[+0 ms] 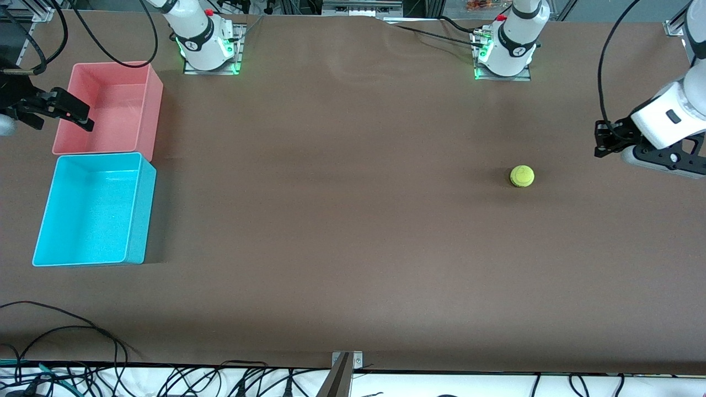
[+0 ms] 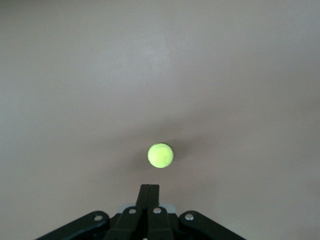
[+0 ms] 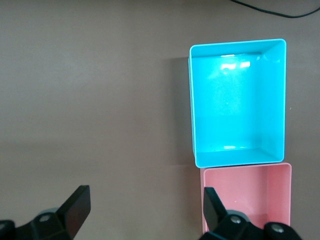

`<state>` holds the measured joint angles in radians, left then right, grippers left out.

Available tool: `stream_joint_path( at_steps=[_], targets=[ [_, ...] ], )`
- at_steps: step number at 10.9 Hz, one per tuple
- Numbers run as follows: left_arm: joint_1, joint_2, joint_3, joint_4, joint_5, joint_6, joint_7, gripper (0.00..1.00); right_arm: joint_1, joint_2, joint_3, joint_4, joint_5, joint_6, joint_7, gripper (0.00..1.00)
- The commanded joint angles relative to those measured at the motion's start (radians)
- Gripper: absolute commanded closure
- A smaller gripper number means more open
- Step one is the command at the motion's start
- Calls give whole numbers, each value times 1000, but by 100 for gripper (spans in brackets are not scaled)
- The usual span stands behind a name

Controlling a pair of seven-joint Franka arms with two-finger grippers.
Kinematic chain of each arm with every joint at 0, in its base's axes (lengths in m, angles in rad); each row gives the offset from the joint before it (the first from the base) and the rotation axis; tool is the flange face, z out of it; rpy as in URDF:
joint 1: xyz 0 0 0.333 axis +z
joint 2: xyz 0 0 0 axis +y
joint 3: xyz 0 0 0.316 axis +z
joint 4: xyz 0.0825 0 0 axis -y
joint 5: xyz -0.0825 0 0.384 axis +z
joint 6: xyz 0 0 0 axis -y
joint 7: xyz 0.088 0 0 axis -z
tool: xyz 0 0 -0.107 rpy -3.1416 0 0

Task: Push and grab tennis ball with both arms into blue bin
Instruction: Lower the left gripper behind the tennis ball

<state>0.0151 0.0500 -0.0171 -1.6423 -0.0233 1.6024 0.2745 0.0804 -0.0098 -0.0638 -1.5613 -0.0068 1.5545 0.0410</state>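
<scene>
The tennis ball (image 1: 522,176) rests on the bare brown table (image 1: 342,220) toward the left arm's end, free of any grip and well apart from both bins. The left gripper (image 1: 601,144) hangs at roughly two o'clock from the ball in the front view, its fingers (image 2: 149,192) pressed together with nothing between them; in the left wrist view the ball (image 2: 160,155) lies dead ahead of the tips, so a straight shove would likely send it toward the bins. The blue bin (image 1: 140,204) sits at about nine o'clock from the ball, touching or nearly touching the pink bin (image 1: 154,105). The right gripper (image 1: 55,110) waits spread wide over the pink bin's edge.
</scene>
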Motion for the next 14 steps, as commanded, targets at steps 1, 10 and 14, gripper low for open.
stream_joint_path(
  at_steps=[1,10,14],
  targets=[
    [62,-7,-4,-31,18,85,370,100,-2,11,-1,30,13,-22,-1,0],
    [118,-173,-93,-442,89,367,1024,100,-1,22,2,26,16,-22,8,0],
    [166,-141,-90,-603,31,580,1366,100,-2,34,1,20,11,-24,3,0]
  ],
)
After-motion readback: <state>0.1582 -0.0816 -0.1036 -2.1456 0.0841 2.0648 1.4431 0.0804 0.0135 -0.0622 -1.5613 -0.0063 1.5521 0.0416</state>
